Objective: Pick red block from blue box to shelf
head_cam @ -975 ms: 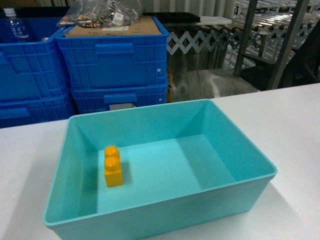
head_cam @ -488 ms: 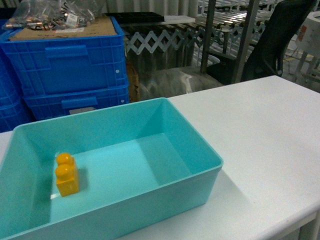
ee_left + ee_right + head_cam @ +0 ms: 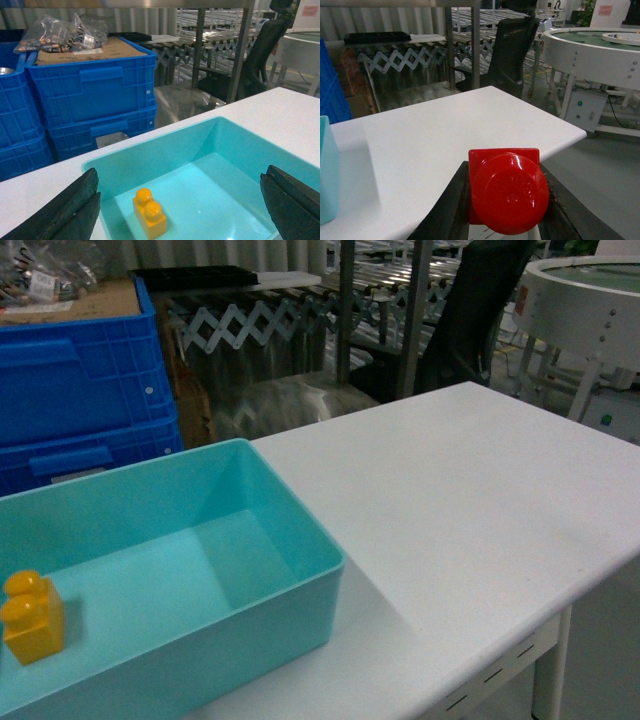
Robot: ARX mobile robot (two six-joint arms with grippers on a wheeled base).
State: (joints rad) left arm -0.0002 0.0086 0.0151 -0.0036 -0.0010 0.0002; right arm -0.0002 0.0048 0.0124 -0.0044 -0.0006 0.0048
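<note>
The red block (image 3: 505, 192) fills the bottom of the right wrist view, stud toward the camera, and my right gripper (image 3: 504, 172) is shut on it, above the white table's near right part. The blue box (image 3: 250, 640) stands at the left of the head view and holds only an orange-yellow brick (image 3: 32, 618). My left gripper (image 3: 180, 192) is held open and level on the near side of the blue box (image 3: 150, 142), its fingers wide apart, with the orange-yellow brick (image 3: 149, 214) seen between them from a distance. Steel uprights of the shelf (image 3: 415, 310) rise behind the table. Neither gripper shows in the head view.
Dark blue crates (image 3: 80, 390) are stacked behind the box, with bagged parts on top. A black chair (image 3: 480, 310) and a round white machine (image 3: 585, 300) stand beyond the table's far right. The table's front edge (image 3: 520, 625) drops off at right.
The head view has swung to the right: the blue box and orange-yellow brick slid to the left edge, and the table's right end, chair and round machine came into view.
</note>
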